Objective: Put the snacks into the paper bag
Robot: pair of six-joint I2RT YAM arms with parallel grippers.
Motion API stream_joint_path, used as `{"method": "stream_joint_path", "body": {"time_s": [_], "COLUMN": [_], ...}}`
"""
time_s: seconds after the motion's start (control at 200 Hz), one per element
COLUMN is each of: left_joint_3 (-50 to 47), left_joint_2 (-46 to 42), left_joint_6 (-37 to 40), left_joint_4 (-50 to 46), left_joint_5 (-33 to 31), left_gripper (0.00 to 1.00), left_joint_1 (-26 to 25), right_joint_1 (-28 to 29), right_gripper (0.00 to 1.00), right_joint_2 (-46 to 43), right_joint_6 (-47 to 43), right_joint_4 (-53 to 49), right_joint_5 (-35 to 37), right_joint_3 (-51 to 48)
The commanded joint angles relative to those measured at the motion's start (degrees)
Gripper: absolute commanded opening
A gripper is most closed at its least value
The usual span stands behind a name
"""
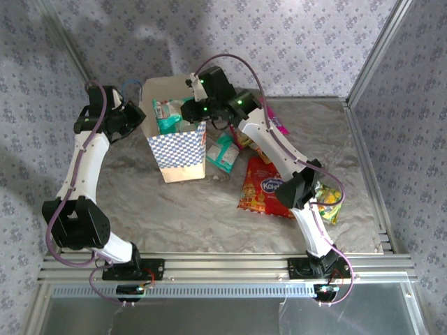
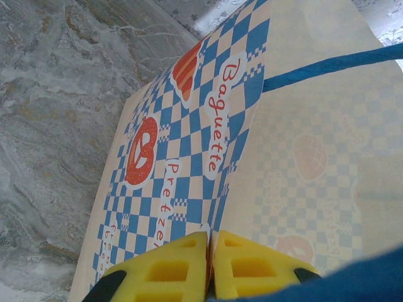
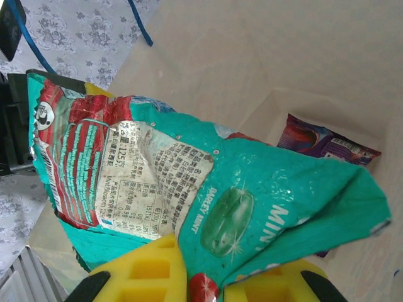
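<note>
The paper bag (image 1: 179, 150) stands open at the back of the table, blue-white checked on its front. My left gripper (image 1: 134, 117) is shut on the bag's left rim, and in the left wrist view its yellow fingers (image 2: 170, 270) pinch the paper edge of the bag (image 2: 189, 145). Over the bag's mouth my right gripper (image 1: 190, 109) is shut on a teal-white packet (image 1: 167, 115), which hangs into the bag (image 3: 252, 56). The wrist view has the packet (image 3: 208, 189) clamped by its lower edge. A purple packet (image 3: 324, 143) lies on the bag's floor.
Right of the bag lie a second teal-white packet (image 1: 222, 153), an orange one (image 1: 244, 142), a magenta one (image 1: 281, 127), the large red packet (image 1: 266, 187) and a green-yellow one (image 1: 328, 202) by the right arm. A blue cord handle (image 2: 334, 66) crosses the bag's side.
</note>
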Motion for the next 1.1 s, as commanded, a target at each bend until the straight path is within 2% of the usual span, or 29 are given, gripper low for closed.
{"method": "stream_joint_path", "body": {"time_s": [0.0, 0.2, 0.455, 0.685, 0.805, 1.099], "left_joint_3": [1.30, 1.19, 1.14, 1.14, 1.14, 1.14], "left_joint_2": [-1.88, -1.62, -1.48, -1.29, -1.18, -0.72], "left_joint_6": [0.37, 0.22, 0.29, 0.37, 0.38, 0.29], "left_joint_4": [-0.26, -0.16, -0.35, -0.62, -0.70, -0.80], "left_joint_5": [2.15, 2.32, 2.32, 2.32, 2.32, 2.50], "left_gripper": [0.09, 0.09, 0.09, 0.09, 0.09, 0.09], "left_joint_1": [-0.20, -0.21, -0.25, -0.28, -0.30, -0.53], "right_joint_1": [0.65, 0.76, 0.85, 0.86, 0.97, 1.10], "right_gripper": [0.00, 0.01, 0.13, 0.36, 0.39, 0.39], "right_joint_2": [-0.18, 0.14, 0.18, 0.05, -0.19, -1.46], "right_joint_6": [-1.13, -1.38, -1.64, -1.77, -2.05, -3.04], "right_joint_4": [-0.86, -2.33, -3.50, -4.08, -4.29, -4.82], "right_joint_5": [0.02, 0.36, 1.10, 1.21, 1.28, 1.54], "right_joint_3": [0.13, -0.13, -0.21, -0.15, -0.18, -0.18]}}
